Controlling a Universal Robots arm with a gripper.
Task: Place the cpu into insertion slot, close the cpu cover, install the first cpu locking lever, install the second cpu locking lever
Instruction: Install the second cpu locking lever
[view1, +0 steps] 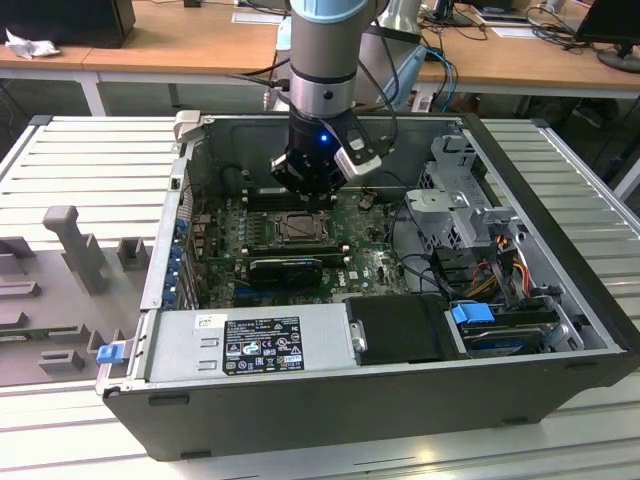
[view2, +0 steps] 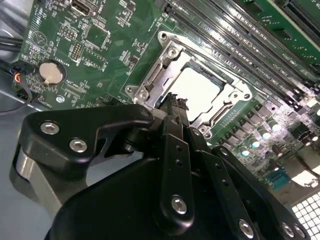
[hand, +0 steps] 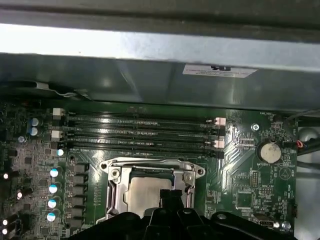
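With the cpu (view2: 199, 89) seated in the insertion slot (view2: 150, 80) under the closed cpu cover (view2: 227, 97), the gripper (view2: 172, 107), fingers pinched together and empty, hangs just above the socket's edge, so the locking-lever step looks in hand, calling for a careful press

Setting: robotics lab or test workshop inside an office-type room. Evidence: an open desktop computer case (view1: 400, 300) lies on its side on a ribbed grey metal table (view1: 90, 160), motherboard (view1: 300, 250) exposed, with a robot arm (view1: 325, 60) reaching down into it. Grey moulded fixtures (view1: 70, 240) stand at the exterior view's left. Far behind run wooden desks (view1: 180, 40) carrying cables and dark monitors (view1: 610, 20).
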